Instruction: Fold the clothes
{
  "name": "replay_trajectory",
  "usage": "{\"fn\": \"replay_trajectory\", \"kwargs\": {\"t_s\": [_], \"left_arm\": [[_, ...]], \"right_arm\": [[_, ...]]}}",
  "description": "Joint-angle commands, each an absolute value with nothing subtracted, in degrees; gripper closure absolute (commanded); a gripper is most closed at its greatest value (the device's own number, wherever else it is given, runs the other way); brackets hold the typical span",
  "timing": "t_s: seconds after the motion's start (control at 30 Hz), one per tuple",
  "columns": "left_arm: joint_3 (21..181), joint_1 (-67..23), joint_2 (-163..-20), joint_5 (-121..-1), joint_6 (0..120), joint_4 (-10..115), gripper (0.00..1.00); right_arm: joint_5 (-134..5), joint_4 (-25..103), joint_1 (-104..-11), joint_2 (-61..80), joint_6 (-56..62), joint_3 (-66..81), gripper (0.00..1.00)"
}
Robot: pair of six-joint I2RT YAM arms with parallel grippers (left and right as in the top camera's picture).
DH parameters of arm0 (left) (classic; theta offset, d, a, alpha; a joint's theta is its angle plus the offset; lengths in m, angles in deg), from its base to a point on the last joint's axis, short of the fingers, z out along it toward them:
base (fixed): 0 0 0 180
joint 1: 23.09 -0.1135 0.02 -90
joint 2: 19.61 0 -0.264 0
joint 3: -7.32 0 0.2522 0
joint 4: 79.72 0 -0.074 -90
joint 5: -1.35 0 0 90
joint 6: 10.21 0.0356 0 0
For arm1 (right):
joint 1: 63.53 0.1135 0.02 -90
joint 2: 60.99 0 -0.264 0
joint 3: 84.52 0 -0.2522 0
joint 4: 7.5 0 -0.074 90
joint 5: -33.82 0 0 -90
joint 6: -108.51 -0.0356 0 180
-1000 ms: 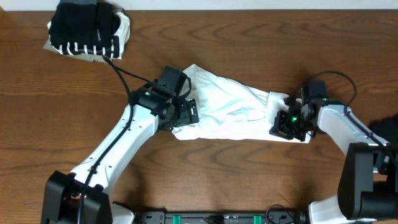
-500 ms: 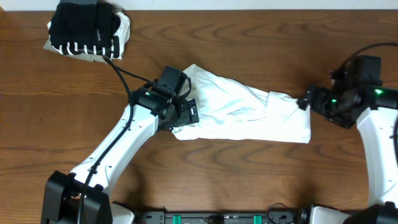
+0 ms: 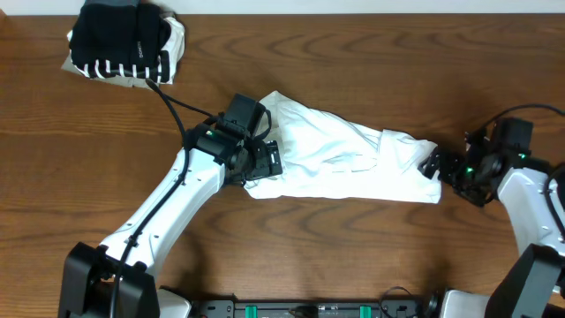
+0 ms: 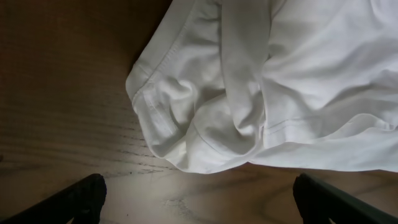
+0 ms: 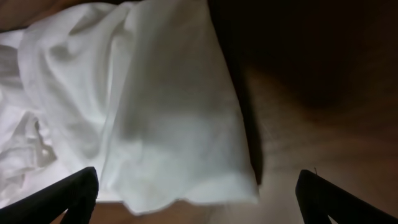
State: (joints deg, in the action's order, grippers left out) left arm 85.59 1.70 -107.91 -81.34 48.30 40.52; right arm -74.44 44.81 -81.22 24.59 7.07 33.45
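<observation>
right gripper (image 3: pixel 433 165): a second ago it sat clamped on the right end of the white t-shirt (image 3: pixel 344 163). half a second ago it was off the cloth and pulled back toward the right, jaws apart. now it is low again, just beside the shirt's right edge, jaws spread wide with nothing in them. my right wrist view shows the shirt's corner lying flat on the wood between and ahead of the two fingertips (image 5: pixel 84 186), no contact that i can see.

that right end of the shirt was bunched under the gripper before; now it lies spread out to a squarer corner.

left gripper (image 4: pixel 199 186): no change over the second. jaws wide, holding nothing, parked at the shirt's left end. the left wrist view shows a rumpled hem and seam fold just ahead of the fingertips.

the shirt itself lies mid-table, a long crumpled band running between my two arms, not folded.

stack of folded clothes (image 3: pixel 119 40), black with white stripes on top and something pale under it, is in the far left corner, same spot as before. a black cable (image 3: pixel 172 104) runs from near it to the left arm.

surface: table (image 3: pixel 353 53), dark brown wood grain. beyond its far edge there is only a thin pale strip (image 3: pixel 371 5); can't tell what it is.
</observation>
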Motion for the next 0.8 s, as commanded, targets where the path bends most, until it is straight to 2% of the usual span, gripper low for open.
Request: {"fn": "replay_trajectory", "kwargs": {"t_s": [0.0,0.4,0.47,0.53,0.63,0.77], "left_arm": [[85.0,1.6,-107.6,-81.4,47.8,40.5,0.02],[85.0,1.6,-107.6,-81.4,47.8,40.5,0.02],[85.0,1.6,-107.6,-81.4,47.8,40.5,0.02],[85.0,1.6,-107.6,-81.4,47.8,40.5,0.02],[85.0,1.6,-107.6,-81.4,47.8,40.5,0.02],[85.0,1.6,-107.6,-81.4,47.8,40.5,0.02]], "right_arm": [[-77.1,41.9,-81.6,26.3,8.1,35.7,0.01],[-81.2,36.2,-81.7,34.1,8.1,36.3,0.01],[-82.7,35.7,-81.7,35.2,8.3,36.3,0.04],[-84.8,35.3,-81.7,36.0,8.3,36.3,0.18],[-86.7,35.3,-81.7,36.2,8.3,36.3,0.49],[-87.0,35.4,-81.5,36.2,8.3,36.3,0.83]]}}
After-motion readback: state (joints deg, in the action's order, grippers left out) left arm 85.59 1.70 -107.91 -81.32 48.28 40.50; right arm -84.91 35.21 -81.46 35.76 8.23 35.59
